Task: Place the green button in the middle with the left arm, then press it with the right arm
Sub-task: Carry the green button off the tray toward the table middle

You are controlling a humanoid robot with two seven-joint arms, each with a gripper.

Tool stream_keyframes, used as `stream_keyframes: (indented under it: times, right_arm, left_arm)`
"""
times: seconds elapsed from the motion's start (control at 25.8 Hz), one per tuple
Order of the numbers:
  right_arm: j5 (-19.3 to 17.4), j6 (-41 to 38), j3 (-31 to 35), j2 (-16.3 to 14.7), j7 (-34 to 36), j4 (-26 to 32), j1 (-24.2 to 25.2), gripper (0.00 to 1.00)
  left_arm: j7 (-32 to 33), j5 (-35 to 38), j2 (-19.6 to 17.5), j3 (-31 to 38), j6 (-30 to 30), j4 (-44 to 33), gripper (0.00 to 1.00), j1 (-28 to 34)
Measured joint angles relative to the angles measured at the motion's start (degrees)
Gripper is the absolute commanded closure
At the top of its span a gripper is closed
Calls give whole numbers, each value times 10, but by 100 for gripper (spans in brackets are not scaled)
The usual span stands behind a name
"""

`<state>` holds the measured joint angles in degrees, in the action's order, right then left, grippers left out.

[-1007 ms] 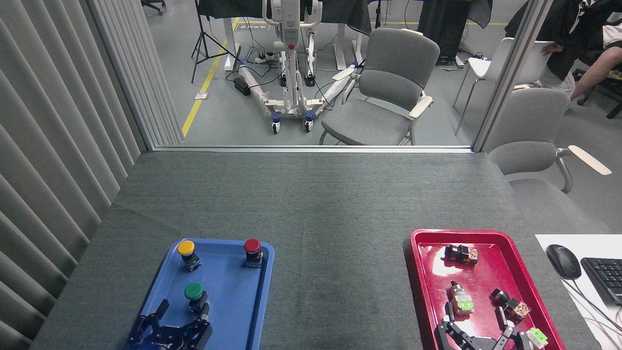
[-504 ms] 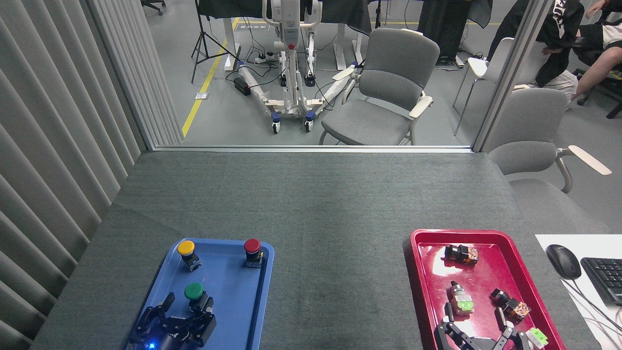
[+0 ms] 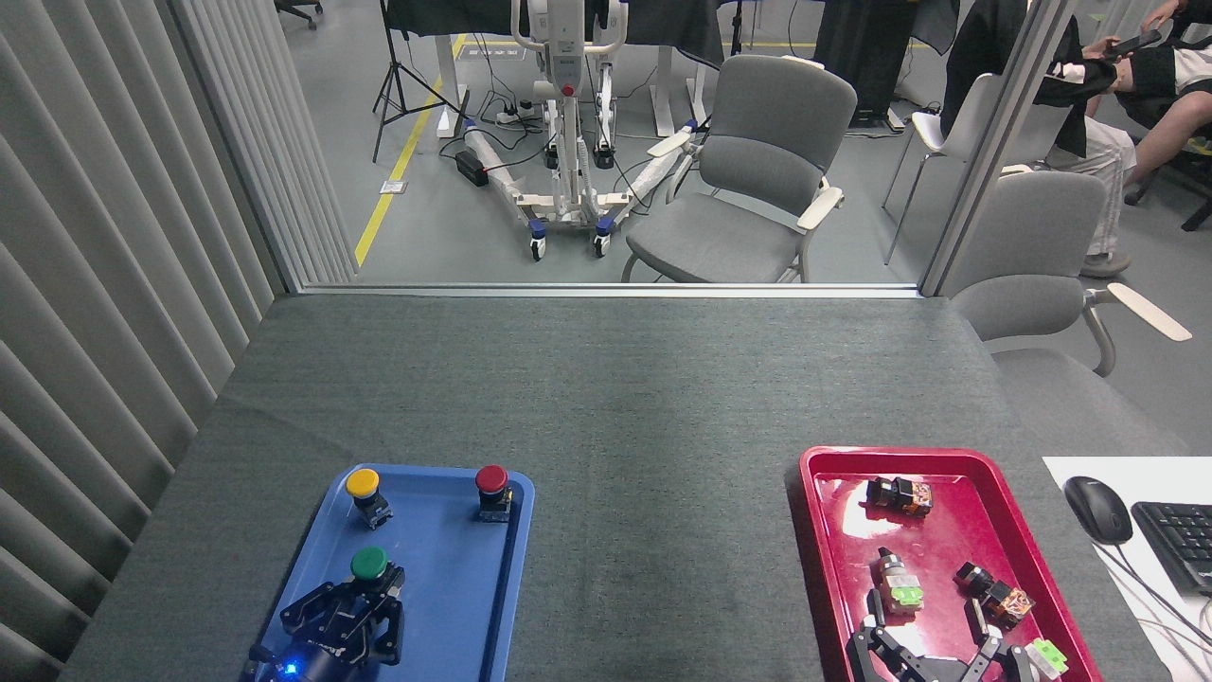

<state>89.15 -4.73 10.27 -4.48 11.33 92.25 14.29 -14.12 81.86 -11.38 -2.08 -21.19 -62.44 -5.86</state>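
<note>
Your left gripper (image 3: 346, 611) sits in the blue tray (image 3: 464, 587), near the tray's near-left corner, blue light on at the wrist; its fingers (image 3: 301, 606) are drawn in around the black base of the green button (image 3: 368, 564), apparently clamped on it, with the green cap poking out just past the fingertips. Green button is in the near half of the blue tray, left of the tray's centre, not on the bare grey table cover (image 3: 653, 455) between the two trays. Yellow button (image 3: 364, 486) stands at the tray's far-left corner, red button (image 3: 491, 481) at the far-right corner, both upright and well apart from the left gripper. Your right gripper (image 3: 933, 639) is low over the near edge of the red tray (image 3: 819, 530), fingers spread apart, holding nothing. Small switch blocks lie in the red tray between and just beyond its fingers: one with a green face (image 3: 900, 585), one orange-faced (image 3: 996, 595), another near the far edge (image 3: 900, 494). Mouse (image 3: 1096, 508) and keyboard (image 3: 1179, 542) lie at the table's right edge
</note>
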Motion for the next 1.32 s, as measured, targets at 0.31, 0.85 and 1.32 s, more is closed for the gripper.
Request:
stream_keyframes:
  times: [0.31,0.85,1.32]
  right_arm:
    - [0,0,0,0,0,0,-1,1]
    - [-2,-1,2,-4,0,0,-1,1]
    - [-3,-4,1,-3,1,0,0,1]
  left_arm:
    - [-5,5,62,-102,-13,-52,100,-25]
    - [-3,14,186,-297,74,133,100,-129]
    - [-13,10,186,-302,95,161,0,-129]
